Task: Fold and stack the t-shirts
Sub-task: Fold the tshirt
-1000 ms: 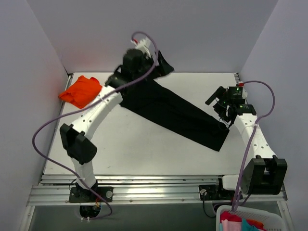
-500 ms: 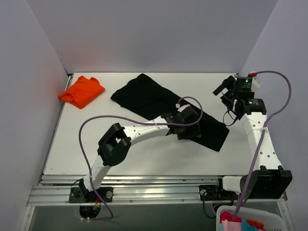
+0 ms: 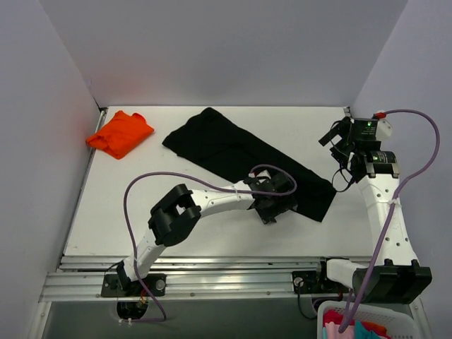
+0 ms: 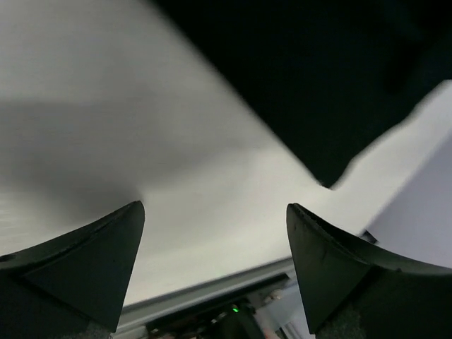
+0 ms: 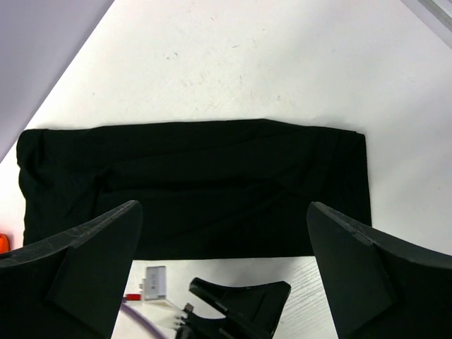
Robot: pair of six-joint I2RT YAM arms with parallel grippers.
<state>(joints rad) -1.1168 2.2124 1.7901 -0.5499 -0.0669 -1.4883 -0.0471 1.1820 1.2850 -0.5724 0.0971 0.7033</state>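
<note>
The black t-shirt [image 3: 240, 155] lies flat as a long folded strip, running from the far middle of the table to the right. It also shows in the left wrist view [image 4: 318, 70] and the right wrist view [image 5: 198, 191]. The orange t-shirt [image 3: 120, 133] lies folded at the far left corner. My left gripper [image 3: 274, 210] is open and empty, low over the table at the strip's near edge [image 4: 214, 206]. My right gripper [image 3: 332, 138] is open and empty, raised beyond the strip's right end [image 5: 222, 205].
A white basket [image 3: 395, 323] with coloured clothes stands off the table at the near right. Grey walls close in the far, left and right sides. The metal rail [image 3: 212, 282] runs along the near edge.
My left arm has swung from the far left end of the black shirt to its near edge at mid-table. The shirt now lies flat. My right gripper has lifted and drawn back right.
</note>
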